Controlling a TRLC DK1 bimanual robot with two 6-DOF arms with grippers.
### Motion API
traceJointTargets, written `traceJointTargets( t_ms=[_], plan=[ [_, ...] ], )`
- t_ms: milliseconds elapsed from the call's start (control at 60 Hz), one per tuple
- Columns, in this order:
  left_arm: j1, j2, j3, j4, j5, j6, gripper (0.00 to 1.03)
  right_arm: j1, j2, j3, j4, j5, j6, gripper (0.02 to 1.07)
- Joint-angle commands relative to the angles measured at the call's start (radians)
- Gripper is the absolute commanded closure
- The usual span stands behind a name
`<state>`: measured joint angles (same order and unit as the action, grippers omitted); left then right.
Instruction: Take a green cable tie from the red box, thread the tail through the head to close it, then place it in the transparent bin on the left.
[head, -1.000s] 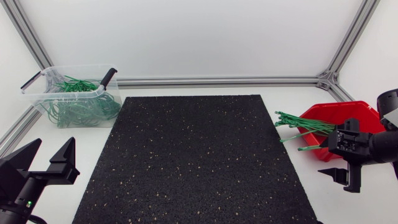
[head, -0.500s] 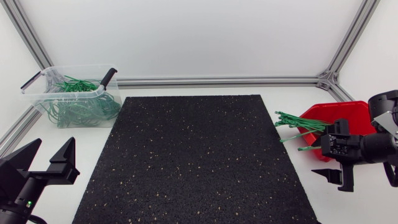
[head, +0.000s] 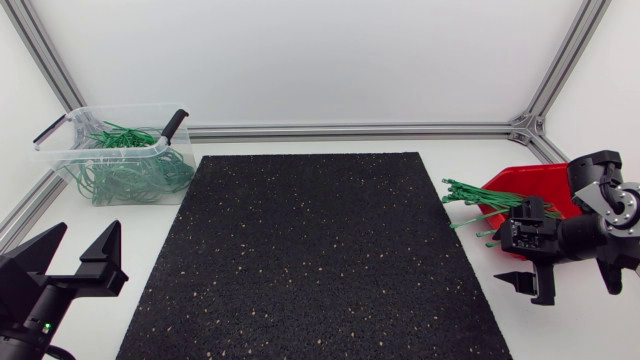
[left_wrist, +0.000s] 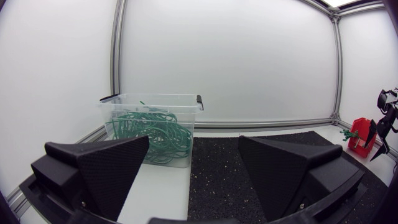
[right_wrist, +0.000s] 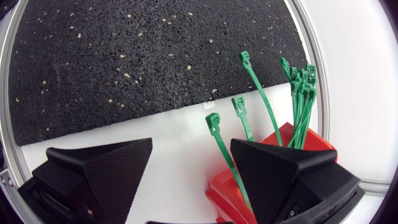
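The red box (head: 540, 190) stands at the table's right, with a bundle of green cable ties (head: 482, 200) sticking out toward the black mat (head: 310, 250). My right gripper (head: 527, 285) hangs open over the box's near left corner. In the right wrist view one tie (right_wrist: 217, 134) runs between the open fingers of the right gripper (right_wrist: 189, 168), untouched, over the red box (right_wrist: 224, 186); more ties (right_wrist: 301, 81) fan out ahead. The transparent bin (head: 60, 140) at far left holds looped green ties (head: 125, 175). My left gripper (head: 88, 232) rests open at the near left corner.
The mat covers the table's middle. An aluminium frame rail (head: 350, 130) runs along the back edge. In the left wrist view the bin (left_wrist: 152, 124) is ahead of the left gripper (left_wrist: 193, 162), and the red box (left_wrist: 360, 134) is far off across the mat.
My right gripper has moved down and slightly left, still over the red box. The left arm has not moved.
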<state>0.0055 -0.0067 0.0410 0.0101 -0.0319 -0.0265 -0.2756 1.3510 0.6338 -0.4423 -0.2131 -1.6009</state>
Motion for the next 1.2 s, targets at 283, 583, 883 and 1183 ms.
traceJointTargets(
  t_ms=[283, 583, 883, 1183],
  plan=[
    [0.002, -0.004, -0.039, -0.018, -0.01, -0.01, 0.03, 0.004, -0.044, -0.088, 0.205, 0.066, -0.014, 0.28],
    [-0.001, -0.004, -0.039, -0.018, -0.01, -0.01, 0.03, -0.03, -0.156, -0.166, 0.22, 0.061, -0.067, 0.48],
    [-0.001, -0.004, -0.039, -0.019, -0.005, -0.01, 0.03, -0.025, -0.204, -0.263, 0.358, 0.061, -0.088, 0.61],
    [0.001, -0.004, -0.039, -0.021, -0.005, -0.01, 0.03, -0.016, -0.197, -0.307, 0.504, 0.069, -0.097, 0.61]
  ],
)
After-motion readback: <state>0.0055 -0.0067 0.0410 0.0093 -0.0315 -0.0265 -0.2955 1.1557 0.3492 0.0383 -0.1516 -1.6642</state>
